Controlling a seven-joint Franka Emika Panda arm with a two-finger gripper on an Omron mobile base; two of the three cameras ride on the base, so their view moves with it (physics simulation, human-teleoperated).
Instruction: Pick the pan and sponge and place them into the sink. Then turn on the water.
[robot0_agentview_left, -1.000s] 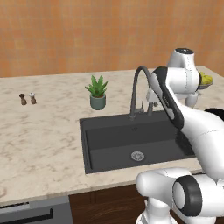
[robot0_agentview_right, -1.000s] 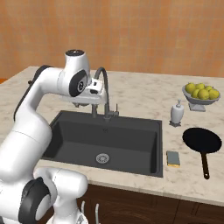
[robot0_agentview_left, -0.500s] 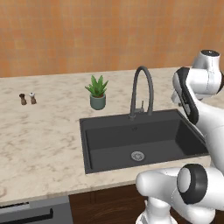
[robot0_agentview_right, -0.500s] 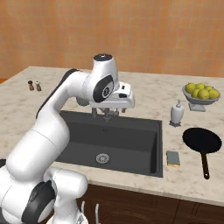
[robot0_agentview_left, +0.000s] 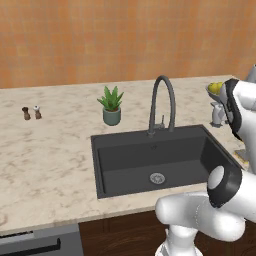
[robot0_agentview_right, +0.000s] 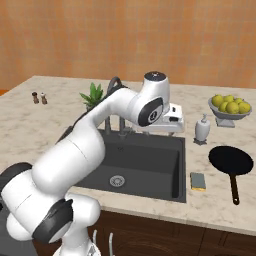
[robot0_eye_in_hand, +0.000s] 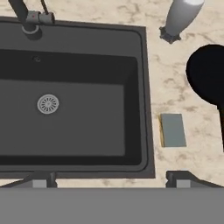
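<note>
The black pan (robot0_agentview_right: 231, 161) lies on the counter right of the sink (robot0_agentview_right: 180, 165), its handle pointing toward the front edge. In the hand view the pan (robot0_eye_in_hand: 209, 74) is cut off at the right edge. The sponge (robot0_agentview_right: 198, 181) lies flat between the sink rim and the pan, grey-green face up, also seen from above as the sponge (robot0_eye_in_hand: 173, 130). My gripper (robot0_agentview_right: 160, 131) hangs high over the right part of the basin, left of the sponge and the pan. Its jaws stand open and hold nothing, as my gripper (robot0_eye_in_hand: 111, 180) shows. The arched faucet (robot0_agentview_left: 162, 104) rises behind the sink (robot0_agentview_left: 99, 165).
A white soap dispenser (robot0_agentview_right: 202, 129) stands behind the pan, and a bowl of yellow fruit (robot0_agentview_right: 231, 106) sits further back right. A potted plant (robot0_agentview_left: 112, 105) and two small shakers (robot0_agentview_left: 31, 113) stand left of the faucet. The drain (robot0_eye_in_hand: 48, 104) sits mid-basin.
The arm has swung right from the faucet across the basin toward the sponge and pan. The jaws stayed open and hold nothing.
</note>
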